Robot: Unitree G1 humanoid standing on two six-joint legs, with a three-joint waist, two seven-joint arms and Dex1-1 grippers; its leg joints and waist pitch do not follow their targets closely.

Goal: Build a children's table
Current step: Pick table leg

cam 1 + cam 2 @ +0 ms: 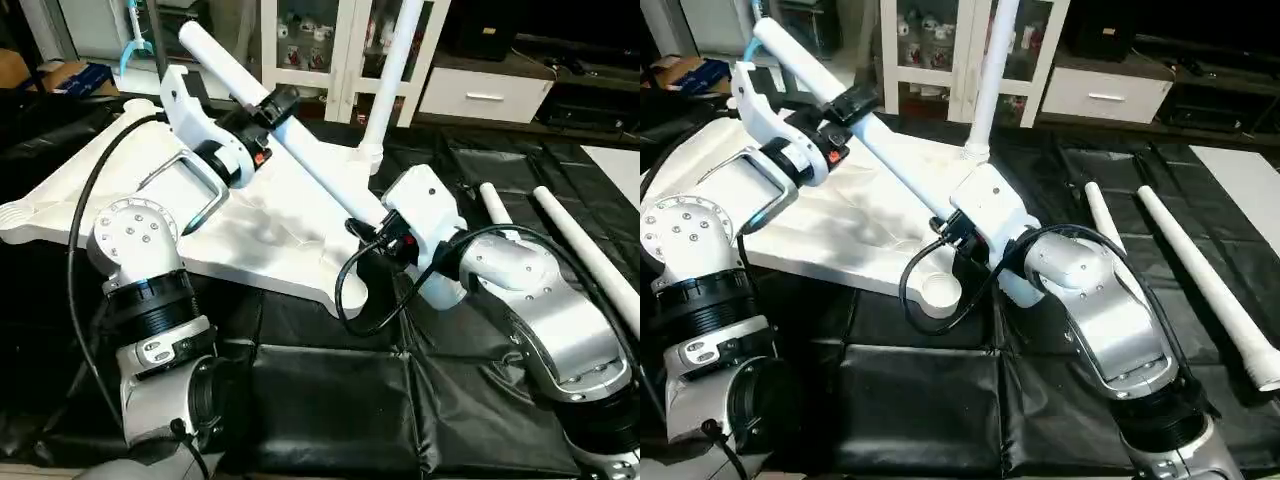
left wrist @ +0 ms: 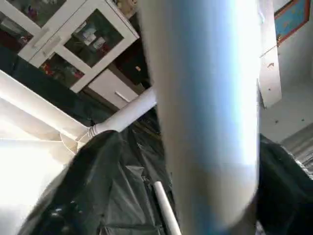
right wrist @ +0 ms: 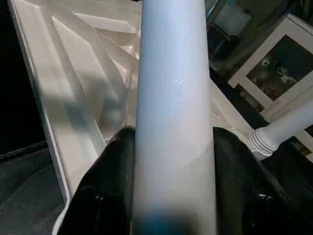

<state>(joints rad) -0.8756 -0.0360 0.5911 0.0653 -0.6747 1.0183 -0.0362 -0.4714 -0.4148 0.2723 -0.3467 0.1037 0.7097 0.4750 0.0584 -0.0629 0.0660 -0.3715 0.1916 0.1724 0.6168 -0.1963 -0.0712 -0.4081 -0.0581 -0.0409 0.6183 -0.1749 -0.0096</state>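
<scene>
Right now the right gripper has its jaws clamped on a long white leg; the right wrist view shows its black fingers pressed against both sides of the tube. Up the same leg, the left gripper sits around the tube's upper part, its black fingers on either side. How tight those jaws are, I cannot tell: the left wrist view has the tube running straight past the lens, blurred.

That leg slants, high end toward the robot's left, low end down at the right gripper, hanging over the table top. The top lies upside down, ribs up, on black sheeting that covers the bench. A round corner socket sits at the near corner, just beside the right gripper and under its black cable.

One leg is already standing, upright in the far corner of the top, its threaded end at the socket.

Out to the robot's right, two more legs lie flat on the black sheeting, side by side, apart from the top.

Beyond the bench, a white glass-door cabinet holds small items, and a white drawer unit stands next to it. No readable writing anywhere.
</scene>
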